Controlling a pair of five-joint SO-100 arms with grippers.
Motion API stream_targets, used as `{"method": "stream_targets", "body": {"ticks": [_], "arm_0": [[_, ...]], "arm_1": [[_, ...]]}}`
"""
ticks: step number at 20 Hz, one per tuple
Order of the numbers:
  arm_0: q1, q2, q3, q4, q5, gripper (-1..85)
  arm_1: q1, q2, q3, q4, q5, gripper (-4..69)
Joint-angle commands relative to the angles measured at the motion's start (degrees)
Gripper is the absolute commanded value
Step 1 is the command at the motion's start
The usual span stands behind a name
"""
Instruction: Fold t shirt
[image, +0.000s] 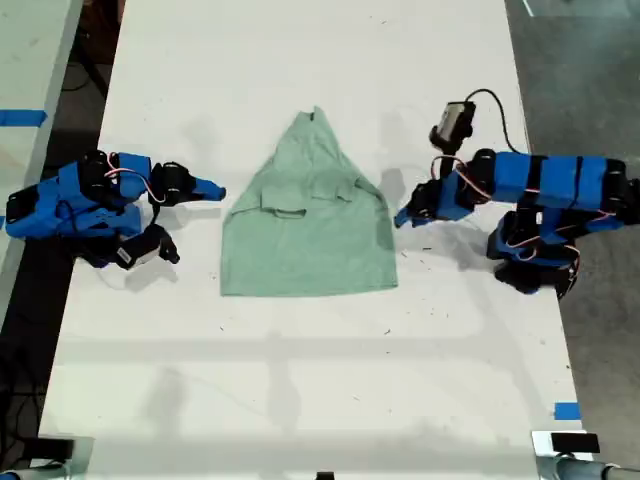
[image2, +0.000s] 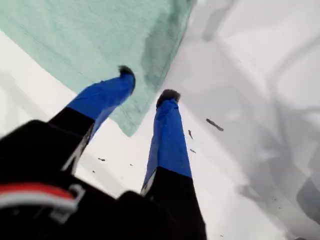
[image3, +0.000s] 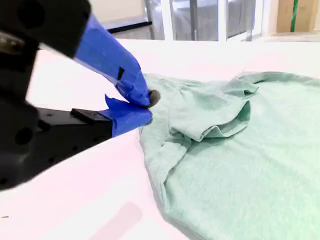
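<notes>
Exterior view first: the t shirt (image: 308, 220) lies near the middle of the white table (image: 300, 380), both sleeves folded inward, neck pointing away, hem nearest the camera. An arm sits at each side of it. First wrist view: my first gripper (image2: 147, 85) stands with jaws apart over the cloth's edge, gripping nothing. Second wrist view: my second gripper (image3: 147, 106) has its blue tips pressed together just beside the shirt's edge; whether cloth is pinched, I cannot tell.

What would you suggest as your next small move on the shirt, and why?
Probably ease my first end effector onto the shirt edge and close. Its jaws stand open right at that edge, gripping nothing, and the sleeves already lie folded in.
</notes>
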Motion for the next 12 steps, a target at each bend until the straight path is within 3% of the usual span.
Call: {"method": "stream_targets", "body": {"ticks": [1, 9, 10, 12], "arm_0": [[-0.35, 0.35, 0.62, -0.53, 0.18, 0.3], [-0.26, 0.35, 0.62, -0.53, 0.18, 0.2], [-0.26, 0.35, 0.62, -0.53, 0.18, 0.2], [-0.18, 0.35, 0.62, -0.44, 0.26, 0.2]], "arm_1": [[-1.85, -17.75, -13.36, -0.62, 0.09, 23.6], [-1.49, -28.65, -11.16, -6.33, 1.76, 21.7], [-1.32, -28.74, -10.63, -6.94, 1.67, 18.9], [-0.79, -29.00, -10.02, -7.56, 1.76, 0.6]]}}
